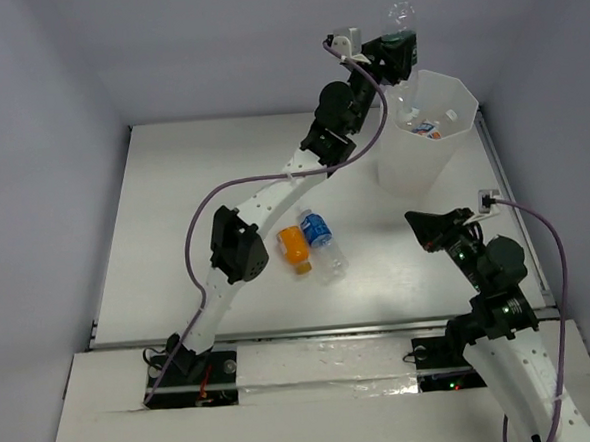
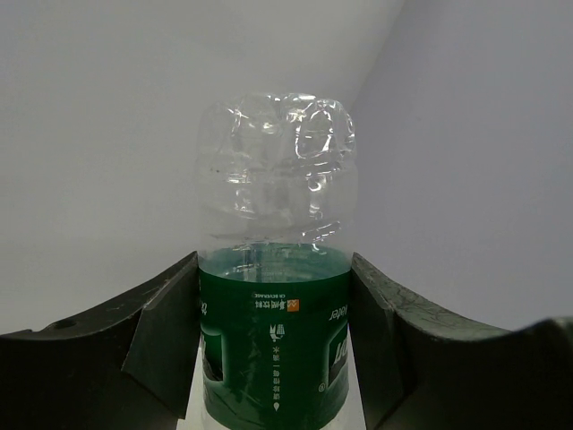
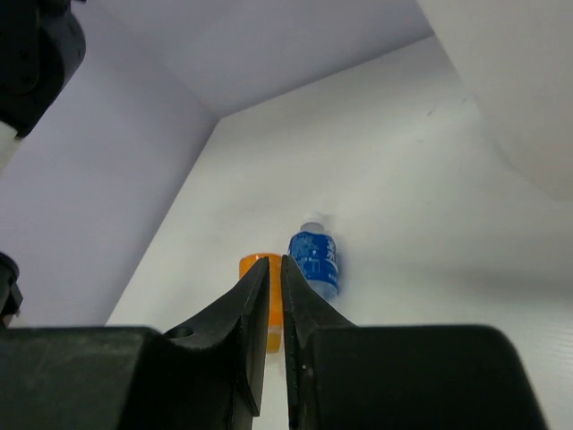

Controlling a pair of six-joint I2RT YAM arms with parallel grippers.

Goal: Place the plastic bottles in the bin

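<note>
My left gripper (image 1: 397, 46) is shut on a clear bottle with a green label (image 1: 399, 19), held high beside the left rim of the tall translucent white bin (image 1: 451, 156). In the left wrist view the bottle (image 2: 273, 296) stands base-up between the two fingers (image 2: 166, 331). A bottle with a white-red label (image 1: 426, 129) lies inside the bin. An orange bottle (image 1: 295, 247) and a blue-labelled clear bottle (image 1: 321, 241) lie side by side mid-table; they also show in the right wrist view, orange (image 3: 271, 305) and blue (image 3: 315, 260). My right gripper (image 1: 423, 223) is shut and empty, right of them.
Grey walls enclose the white table (image 1: 193, 187) on three sides. The left arm (image 1: 264, 203) stretches diagonally over the table towards the bin. The bin's side (image 3: 528, 81) fills the upper right of the right wrist view.
</note>
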